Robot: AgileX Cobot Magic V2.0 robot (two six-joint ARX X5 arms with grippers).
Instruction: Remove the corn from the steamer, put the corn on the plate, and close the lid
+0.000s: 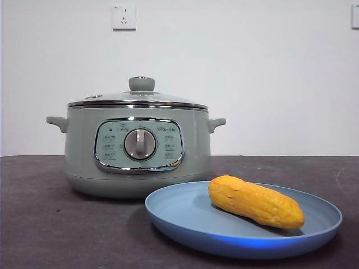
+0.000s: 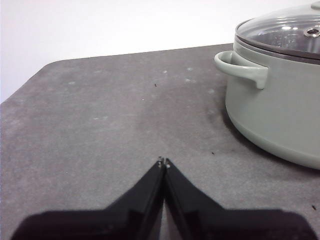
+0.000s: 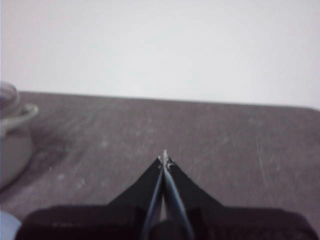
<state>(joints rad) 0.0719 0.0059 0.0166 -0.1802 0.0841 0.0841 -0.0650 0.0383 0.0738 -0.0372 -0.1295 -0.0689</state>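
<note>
The corn (image 1: 255,201) lies on the light-blue plate (image 1: 185,218) at the front right of the table. The sage-green steamer (image 1: 137,154) stands behind it to the left, with the glass lid (image 1: 140,96) resting shut on its rim. In the left wrist view the steamer (image 2: 280,105) and its lid (image 2: 287,32) show beside my left gripper (image 2: 164,162), which is shut and empty over the bare table. My right gripper (image 3: 164,159) is shut and empty over the table; the steamer's edge (image 3: 12,145) and a sliver of the plate (image 3: 6,225) show blurred at the side.
The dark grey table (image 1: 45,224) runs to a white wall with a power socket (image 1: 124,17). The table's far edge and corner show in the left wrist view (image 2: 30,75). Neither arm shows in the front view.
</note>
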